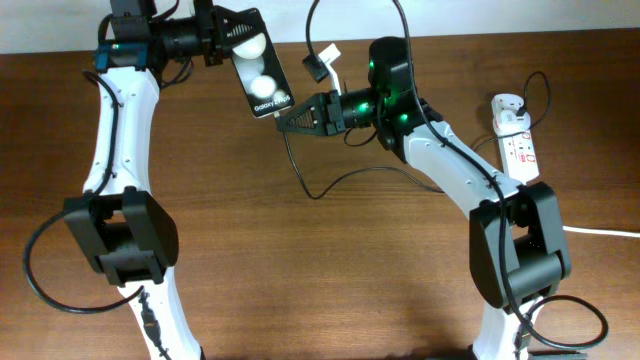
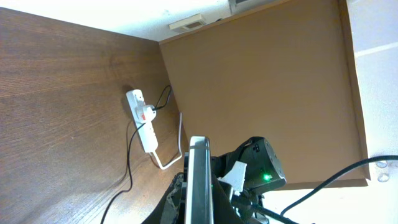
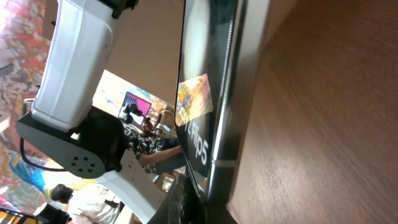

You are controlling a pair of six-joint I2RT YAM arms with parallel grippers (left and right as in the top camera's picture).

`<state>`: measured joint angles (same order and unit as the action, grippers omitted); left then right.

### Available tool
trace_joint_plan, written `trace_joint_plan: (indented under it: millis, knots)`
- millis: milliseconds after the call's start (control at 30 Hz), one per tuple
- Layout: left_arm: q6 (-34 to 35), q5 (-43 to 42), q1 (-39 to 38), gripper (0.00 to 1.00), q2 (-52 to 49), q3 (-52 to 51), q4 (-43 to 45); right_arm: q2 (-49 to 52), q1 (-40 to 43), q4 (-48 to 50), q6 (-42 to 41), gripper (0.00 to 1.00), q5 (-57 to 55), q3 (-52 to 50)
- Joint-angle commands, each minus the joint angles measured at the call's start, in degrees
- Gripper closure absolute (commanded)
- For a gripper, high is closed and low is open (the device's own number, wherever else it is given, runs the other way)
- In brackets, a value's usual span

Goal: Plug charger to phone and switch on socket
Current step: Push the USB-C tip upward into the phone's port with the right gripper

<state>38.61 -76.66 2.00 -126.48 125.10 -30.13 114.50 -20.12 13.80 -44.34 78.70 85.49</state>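
My left gripper point(image 1: 236, 42) is shut on the black phone point(image 1: 262, 85) and holds it above the table at the back; its two white circles and lettering face up. My right gripper point(image 1: 285, 121) is at the phone's lower end, shut on the charger's plug tip. The thin black cable point(image 1: 330, 188) loops over the table to the white adapter point(image 1: 508, 104), which is plugged into the white power strip point(image 1: 522, 150). The left wrist view shows the phone edge-on point(image 2: 199, 180) and the power strip point(image 2: 148, 134). The right wrist view shows the phone's edge point(image 3: 214, 93) just above my fingers point(image 3: 208, 199); the plug tip is hidden.
The power strip lies at the table's right side, and its thick white cord point(image 1: 600, 232) runs off to the right. A white bracket holds the right arm's wrist camera near the phone. The table's back edge meets a pale wall.
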Motion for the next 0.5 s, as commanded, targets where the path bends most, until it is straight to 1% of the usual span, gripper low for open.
trace_joint_plan:
  millis: [0, 233, 467]
  knots:
    - [-0.7, -3.0, -0.3, 1.00, 1.7, 0.7, 0.2, -1.1, 1.0, 0.7, -0.1, 0.96, -0.3, 0.7]
    - [-0.7, -2.8, -2.3, 1.00, 1.7, 0.7, 0.1, -1.1, 1.0, 0.6, -0.2, 0.96, -0.3, 0.7]
    - [-0.7, -3.0, -2.6, 1.00, 1.7, 0.7, 0.1, -1.1, 1.0, 0.7, -1.1, 0.96, -1.1, 0.7]
